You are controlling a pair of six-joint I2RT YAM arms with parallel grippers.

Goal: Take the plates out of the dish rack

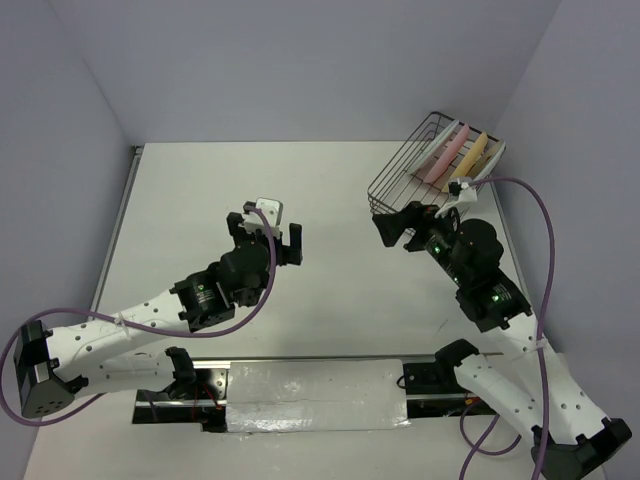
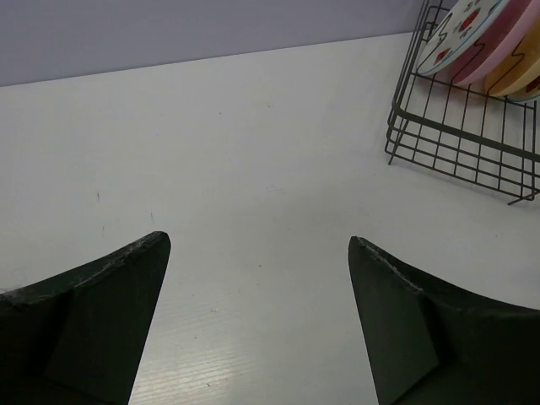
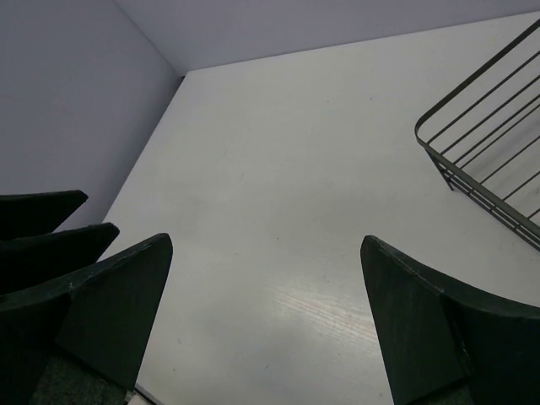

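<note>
The black wire dish rack stands at the table's far right corner. Several plates stand on edge in it, among them a white strawberry-print one, a pink one and a pale yellow-orange one. My left gripper is open and empty over the middle of the table, well left of the rack; the left wrist view shows its jaws wide apart over bare table. My right gripper is open and empty just in front of the rack's near left corner; its jaws are also wide apart.
Grey walls close the table at the back, left and right. A black bar with a white-taped strip runs along the near edge between the arm bases. A purple cable loops beside the right arm, close to the rack.
</note>
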